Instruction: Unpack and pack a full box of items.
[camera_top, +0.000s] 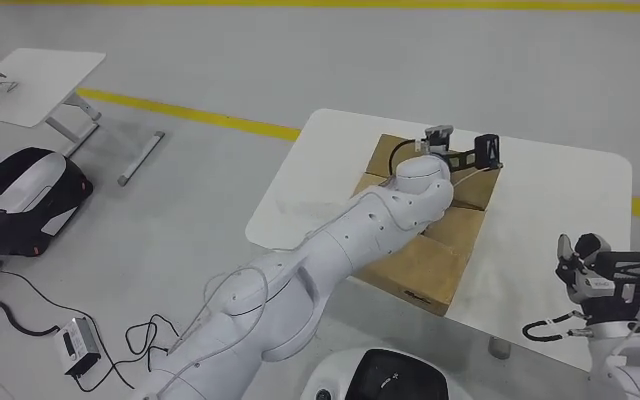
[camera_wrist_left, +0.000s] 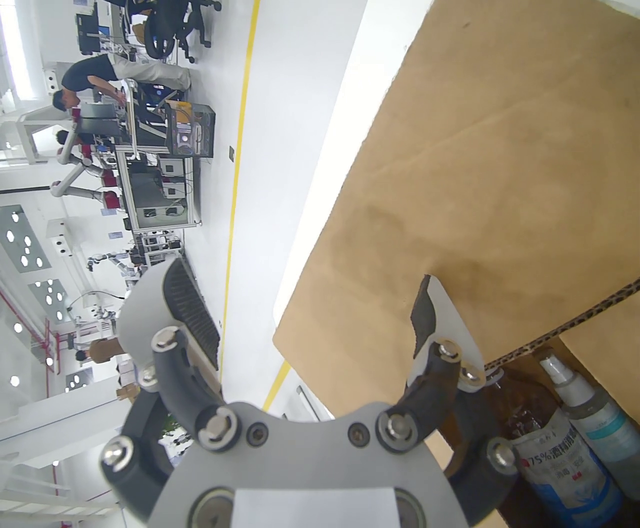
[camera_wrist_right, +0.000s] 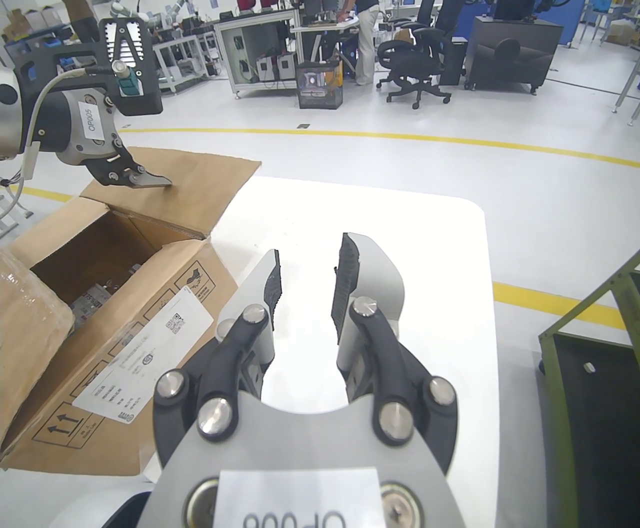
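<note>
A brown cardboard box stands open on the white table. My left gripper is open at the box's far flap, with one fingertip lying on the flap's surface. Seen from the right wrist, the left gripper rests on that flap, which is folded outward. Inside the box are a clear spray bottle and a labelled bottle. My right gripper is open and holds nothing, above the table beside the box; from above, the right gripper is at the table's near right.
The near flap is covered in clear tape. The table is bare to the right of the box. A dark green cart stands off the table's right side. Workbenches and chairs are far behind.
</note>
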